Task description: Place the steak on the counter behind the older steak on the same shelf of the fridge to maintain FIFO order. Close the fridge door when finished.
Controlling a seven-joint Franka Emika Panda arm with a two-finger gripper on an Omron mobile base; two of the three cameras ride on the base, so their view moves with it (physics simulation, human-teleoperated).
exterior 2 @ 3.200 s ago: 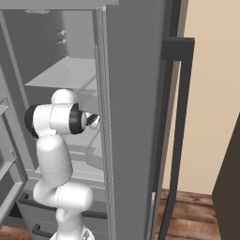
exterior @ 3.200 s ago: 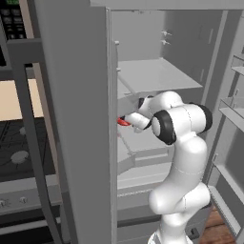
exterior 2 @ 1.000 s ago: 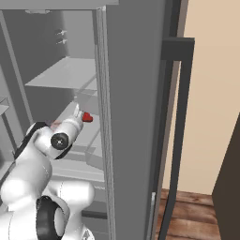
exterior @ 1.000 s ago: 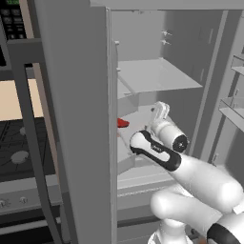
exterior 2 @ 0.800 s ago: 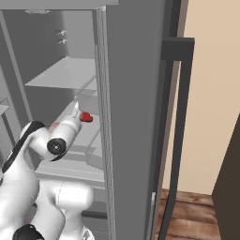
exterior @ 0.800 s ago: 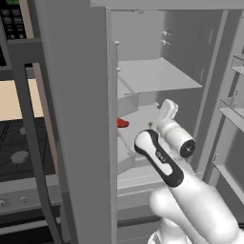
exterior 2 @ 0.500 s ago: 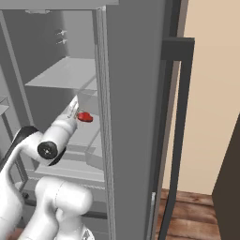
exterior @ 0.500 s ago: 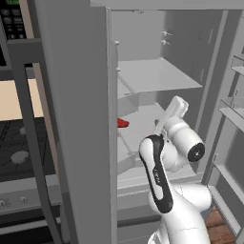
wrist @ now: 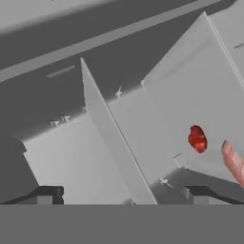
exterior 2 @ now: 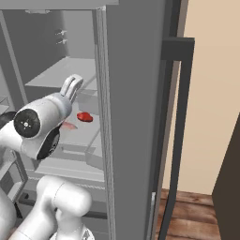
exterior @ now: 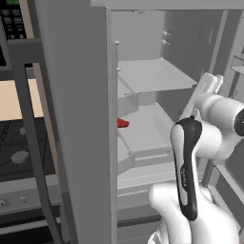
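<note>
The bright red steak (exterior: 122, 123) (exterior 2: 85, 116) (wrist: 197, 138) lies on the pale grey shelf (exterior: 147, 131) (exterior 2: 86, 136) (wrist: 190, 100) inside the open fridge (exterior: 157, 52). A paler pink piece (exterior 2: 70, 125) (wrist: 233, 162) lies close beside it, nearer the shelf's front. My gripper (exterior: 212, 82) (exterior 2: 74, 83) (wrist: 122, 195) is open and empty. It hangs in front of the fridge opening, above and clear of the steak, with its fingers pointing up and in. The counter is out of view.
The open left fridge door (exterior: 76, 119) stands close on my left, with the black stovetop (exterior: 19, 155) beyond it. The open right door (exterior 2: 133, 117) and its dark handle (exterior 2: 180, 117) stand on my right. An upper shelf (exterior: 152, 76) sits above the steak.
My arm has pulled back out of the fridge and risen. The gripper has moved up and away from the steak, which stays where it was on the shelf.
</note>
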